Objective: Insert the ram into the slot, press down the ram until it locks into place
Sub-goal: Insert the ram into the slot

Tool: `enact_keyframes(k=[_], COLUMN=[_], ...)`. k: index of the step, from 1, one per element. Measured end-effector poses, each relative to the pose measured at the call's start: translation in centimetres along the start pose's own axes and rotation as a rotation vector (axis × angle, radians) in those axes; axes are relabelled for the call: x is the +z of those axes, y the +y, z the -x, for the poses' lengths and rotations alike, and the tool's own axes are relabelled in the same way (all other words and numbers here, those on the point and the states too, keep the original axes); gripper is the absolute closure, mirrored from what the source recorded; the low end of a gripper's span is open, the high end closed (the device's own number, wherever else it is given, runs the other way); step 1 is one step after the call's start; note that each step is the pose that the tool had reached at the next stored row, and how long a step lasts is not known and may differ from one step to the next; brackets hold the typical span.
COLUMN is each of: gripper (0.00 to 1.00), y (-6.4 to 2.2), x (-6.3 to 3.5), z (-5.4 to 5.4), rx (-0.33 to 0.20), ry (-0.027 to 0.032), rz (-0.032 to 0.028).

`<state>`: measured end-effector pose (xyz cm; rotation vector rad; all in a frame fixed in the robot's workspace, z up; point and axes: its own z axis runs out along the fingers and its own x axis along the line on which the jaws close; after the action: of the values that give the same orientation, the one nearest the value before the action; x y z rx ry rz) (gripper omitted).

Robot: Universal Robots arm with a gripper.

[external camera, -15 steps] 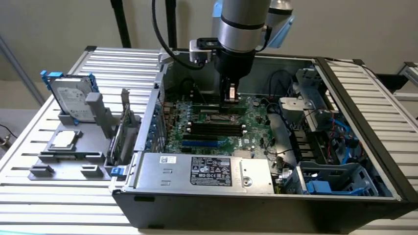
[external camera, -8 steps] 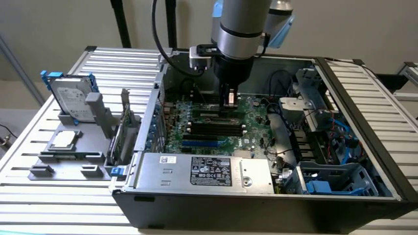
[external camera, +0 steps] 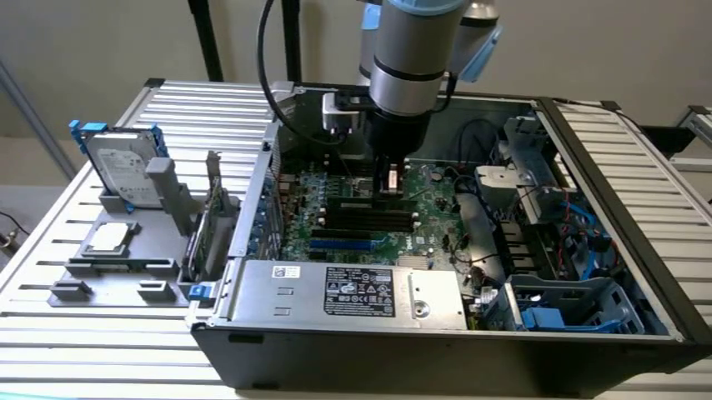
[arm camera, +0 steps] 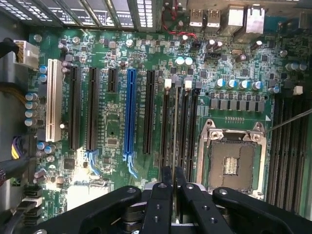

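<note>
My gripper (external camera: 389, 193) hangs inside the open computer case, low over the black memory slots (external camera: 373, 218) in the middle of the motherboard. In the wrist view its two black fingers (arm camera: 166, 176) stand nearly together. From the narrow gap between them runs a thin pale edge, the ram (arm camera: 174, 131), seen edge-on. It lies along the memory slots (arm camera: 165, 126), between their white latches (arm camera: 168, 83). My gripper (arm camera: 173, 171) is shut on the ram. Whether the ram sits in a slot or just above it cannot be told.
A blue connector slot (arm camera: 129, 112) and black card slots lie beside the memory slots. The bare CPU socket (arm camera: 231, 163) lies on their other side. The power supply (external camera: 345, 287) fills the case front. On the exterior view's left, a grey fixture holds a hard drive (external camera: 117, 167).
</note>
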<state>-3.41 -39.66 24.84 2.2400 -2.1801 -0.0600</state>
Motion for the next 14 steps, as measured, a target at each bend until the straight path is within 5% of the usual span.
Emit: enact_keyframes(k=[14], gripper=[0.87], y=[-0.05], x=[1.17], z=[-0.19], rx=[0.0], ry=[0.0042], rz=[0.0002])
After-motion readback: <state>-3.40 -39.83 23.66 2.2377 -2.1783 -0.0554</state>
